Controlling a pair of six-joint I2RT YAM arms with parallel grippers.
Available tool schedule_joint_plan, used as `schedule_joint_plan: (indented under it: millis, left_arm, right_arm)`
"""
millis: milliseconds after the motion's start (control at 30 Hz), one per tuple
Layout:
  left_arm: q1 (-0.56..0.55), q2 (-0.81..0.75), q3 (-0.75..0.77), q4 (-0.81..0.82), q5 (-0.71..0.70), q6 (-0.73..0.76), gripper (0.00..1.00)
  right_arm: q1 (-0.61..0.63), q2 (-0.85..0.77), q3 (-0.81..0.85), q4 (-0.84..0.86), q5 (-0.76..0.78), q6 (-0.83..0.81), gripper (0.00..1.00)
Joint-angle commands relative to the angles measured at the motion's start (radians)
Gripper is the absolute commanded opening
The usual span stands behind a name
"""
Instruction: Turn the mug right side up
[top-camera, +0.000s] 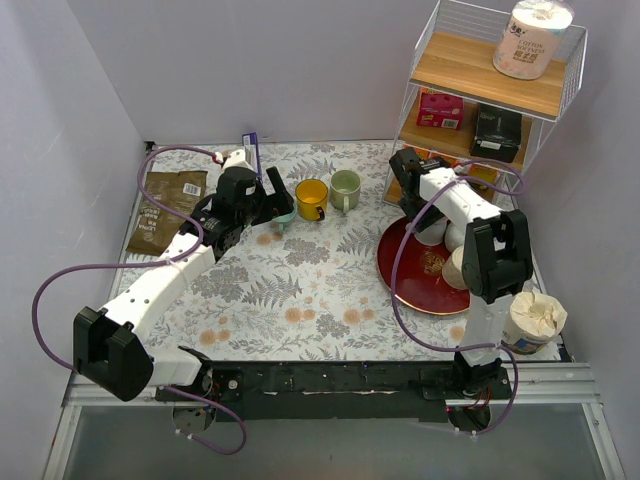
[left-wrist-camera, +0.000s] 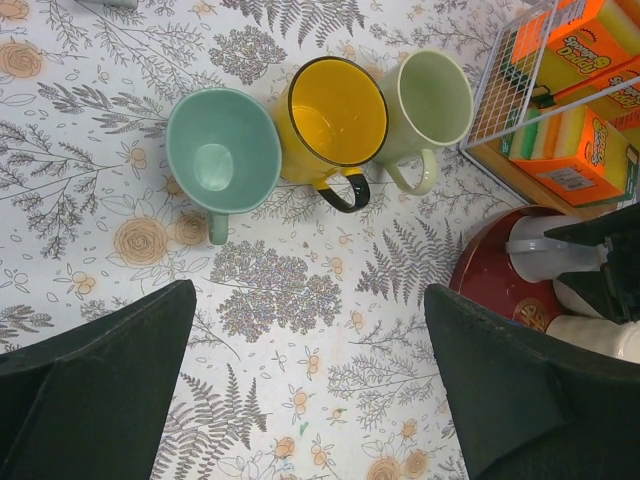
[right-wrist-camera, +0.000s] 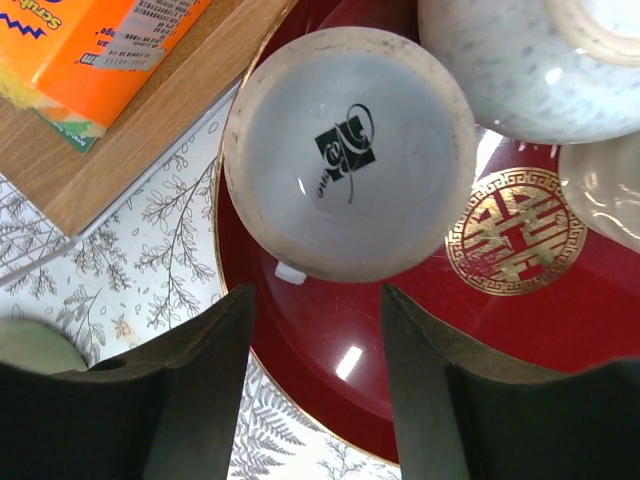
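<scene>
On the far-left part of the red plate (right-wrist-camera: 330, 385), the mug (right-wrist-camera: 348, 150) stands upside down. The right end effector (right-wrist-camera: 315, 295) hovers over it, half open and empty. Left of the plate, the left end effector (left-wrist-camera: 308, 290) hangs wide open and empty over the bench (left-wrist-camera: 300, 385), near three upright mugs (left-wrist-camera: 335, 110).

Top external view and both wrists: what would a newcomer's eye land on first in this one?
A teal mug, a yellow mug and a pale green mug stand upright in a row on the floral tablecloth, with the left gripper open beside them. To the right, on the red plate, the right gripper hangs open over an upside-down white mug, its printed base facing up.
</scene>
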Motion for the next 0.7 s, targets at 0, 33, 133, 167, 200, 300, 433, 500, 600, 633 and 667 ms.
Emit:
schedule_joint_plan:
  millis: [0, 33, 133, 167, 200, 300, 433, 500, 600, 633, 667]
  left_arm:
    - [0.004, -0.034, -0.008, -0.014, 0.011, 0.000, 0.98]
    - [0.004, -0.033, -0.008, -0.017, 0.011, 0.002, 0.98]
    - [0.004, -0.031, -0.003, -0.020, 0.013, 0.003, 0.98]
    - [0.004, -0.031, -0.002, -0.020, 0.013, 0.007, 0.98]
    - [0.004, -0.031, -0.002, -0.022, 0.011, 0.008, 0.98]
    - [0.004, -0.030, -0.002, -0.023, 0.011, 0.013, 0.98]
    - [0.004, -0.025, 0.000, -0.023, 0.010, 0.016, 0.98]
    - [0.004, -0.024, 0.001, -0.023, 0.011, 0.016, 0.98]
    - [0.002, -0.022, 0.000, -0.022, 0.010, 0.016, 0.98]
    - [0.002, -0.022, -0.002, -0.022, 0.011, 0.016, 0.98]
    - [0.004, -0.022, 0.000, -0.023, 0.011, 0.016, 0.98]
  right_arm:
    - [0.008, 0.044, 0.054, -0.027, 0.061, 0.067, 0.59]
    - [0.008, 0.054, 0.056, -0.022, 0.061, 0.068, 0.58]
    - [0.008, 0.074, 0.063, -0.008, 0.068, 0.072, 0.56]
    - [0.008, 0.080, 0.069, -0.010, 0.074, 0.079, 0.56]
    - [0.008, 0.088, 0.076, -0.019, 0.077, 0.082, 0.56]
    - [0.011, 0.108, 0.099, -0.033, 0.087, 0.093, 0.55]
    - [0.014, 0.128, 0.112, -0.042, 0.101, 0.107, 0.50]
    - [0.016, 0.134, 0.117, -0.056, 0.109, 0.115, 0.47]
    - [0.017, 0.143, 0.115, -0.065, 0.115, 0.122, 0.44]
    - [0.017, 0.148, 0.115, -0.066, 0.117, 0.122, 0.44]
    - [0.017, 0.149, 0.115, -0.074, 0.118, 0.125, 0.44]
